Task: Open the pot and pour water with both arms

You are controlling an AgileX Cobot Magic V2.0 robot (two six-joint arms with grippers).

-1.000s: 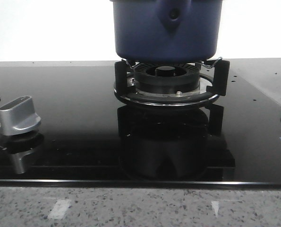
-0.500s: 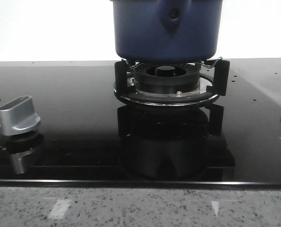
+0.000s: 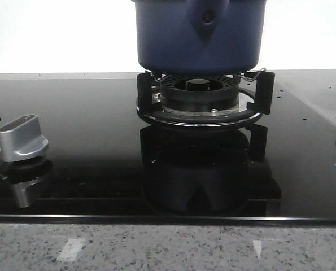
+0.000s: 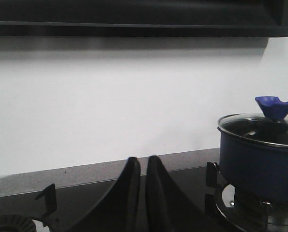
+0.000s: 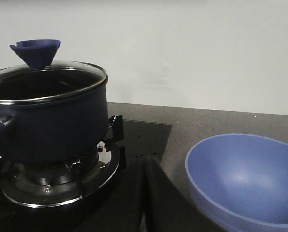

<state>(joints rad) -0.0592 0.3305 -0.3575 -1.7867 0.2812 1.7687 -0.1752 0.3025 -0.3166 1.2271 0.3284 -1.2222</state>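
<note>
Nothing has changed across the last second in the front view: you have not yet begun the first step.

Nearest, low in each wrist frame: your left gripper (image 4: 138, 193) and right gripper (image 5: 144, 198) both show fingers pressed nearly together, holding nothing.

Left edge of the front frame: a silver stove knob (image 3: 22, 138) on the black glass cooktop (image 3: 88, 130).

Further back, top centre: the large dark blue pot (image 3: 199, 34) sits on the black burner grate (image 3: 201, 99), glass lid (image 5: 44, 77) on, blue cone-shaped lid knob (image 5: 36, 52) untouched. A light blue bowl (image 5: 245, 179) waits lower right in the right wrist frame.

Judgement: lid removal remains ahead.
</note>
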